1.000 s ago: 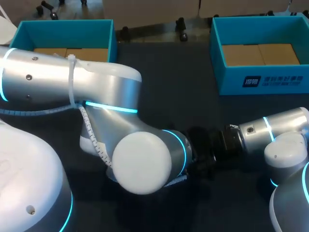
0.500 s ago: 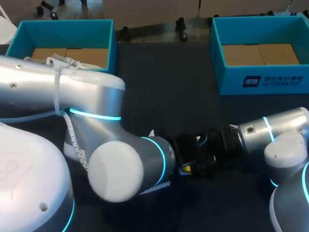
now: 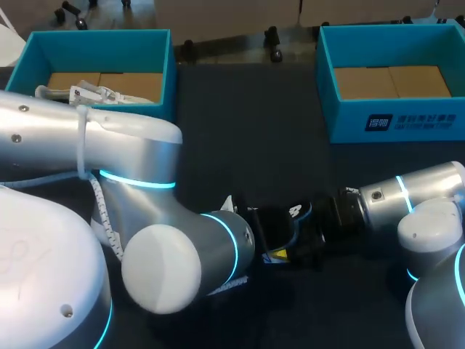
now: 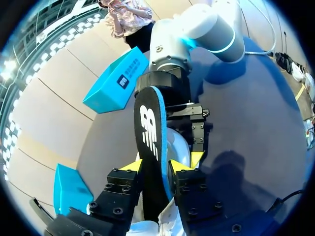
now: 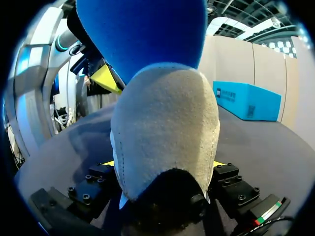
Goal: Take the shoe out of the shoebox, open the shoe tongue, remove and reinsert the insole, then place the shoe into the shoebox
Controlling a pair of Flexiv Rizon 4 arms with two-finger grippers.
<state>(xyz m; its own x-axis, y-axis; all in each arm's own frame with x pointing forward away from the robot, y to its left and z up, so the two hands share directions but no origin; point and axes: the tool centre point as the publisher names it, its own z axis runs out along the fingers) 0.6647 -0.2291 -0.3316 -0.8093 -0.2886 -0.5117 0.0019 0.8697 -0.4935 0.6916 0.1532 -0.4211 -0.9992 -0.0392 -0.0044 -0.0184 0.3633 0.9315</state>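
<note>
Left gripper (image 4: 160, 164) clenched on the dark, blue-edged insole (image 4: 149, 142), yellow tips pressing it from both sides. Right gripper (image 5: 163, 164) clasped around the grey suede shoe (image 5: 165, 123). Both held just above the table (image 3: 254, 131), well apart from the labelled shoebox (image 3: 349, 123), off its near left corner.

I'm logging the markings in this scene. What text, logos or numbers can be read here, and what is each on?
Far-right shoebox, front wall: a black emblem and a row of characters, too small and blurred to quote in any view.
Insole in the left gripper: one white stylised logo, a brand mark with no plain wording to quote.
Far-left shoebox: no print shows.
No legible numbers or signs elsewhere.
</note>
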